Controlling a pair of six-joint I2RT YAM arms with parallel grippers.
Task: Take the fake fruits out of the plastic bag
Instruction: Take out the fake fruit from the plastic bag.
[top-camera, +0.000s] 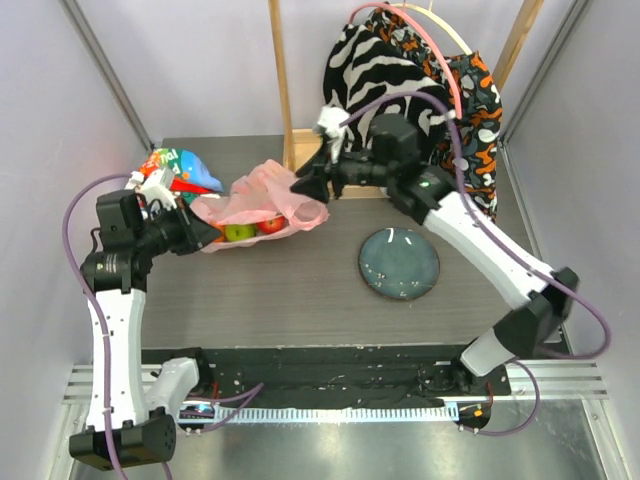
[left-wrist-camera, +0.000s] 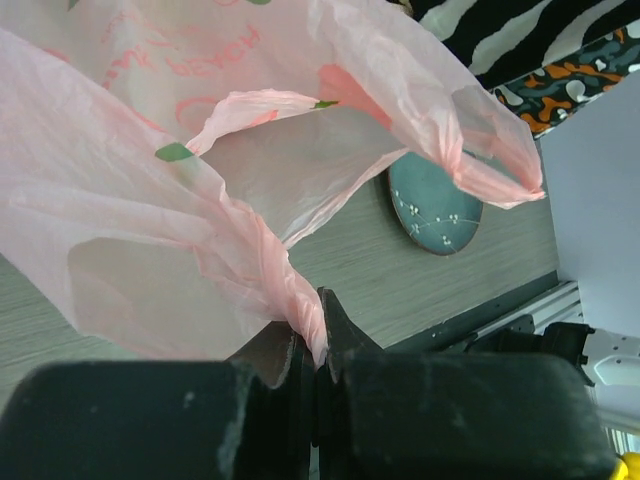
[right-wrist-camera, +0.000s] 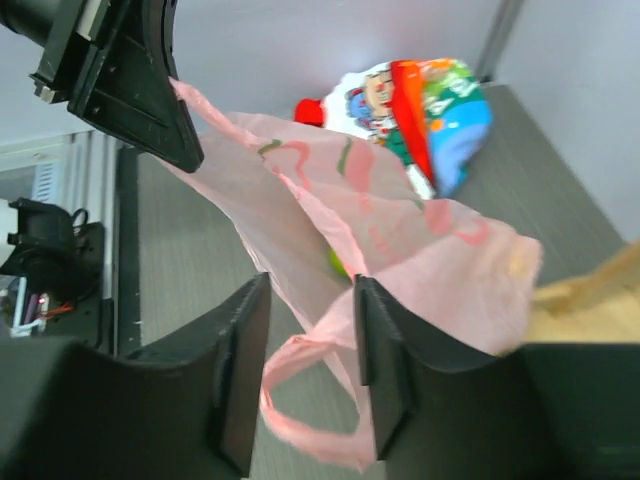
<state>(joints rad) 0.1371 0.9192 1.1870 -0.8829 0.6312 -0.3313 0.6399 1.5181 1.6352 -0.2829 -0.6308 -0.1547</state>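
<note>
Between both claws: plastic bag (top-camera: 268, 200) strung out across the desk (top-camera: 300, 290), pink, crumpled, its heavy end sagging low.
left claw (left-wrist-camera: 318, 312): jaws together, clamped on a twisted bit of the bag's edge; film bunches right at the tips.
right claw (right-wrist-camera: 310, 292): jaws apart; a strand of bag w/ its handle loop runs thru the gap, no firm pinch visible.
fruit seen: green apple (top-camera: 239, 232) and red apple (top-camera: 271, 225), both inside the bag, well below both claws and, seen from above, between them; a bit of orange colour nxt to the green one, too small to name.
other fruits: can't tell, hidden by film if present.
out of bag: nothing. No fruit on the desk, none on the plate (top-camera: 398, 263), which sits nearer the arm bases than the right claw.
also there: cartoon-printed bag (top-camera: 178, 170) behind the left claw, not part of the job.
done so far: bag held at one end; approx zero fruit removed.
left to do: prob. get a second hold w/ the right claw, open or tip the mouth, bring every fruit out.
</note>
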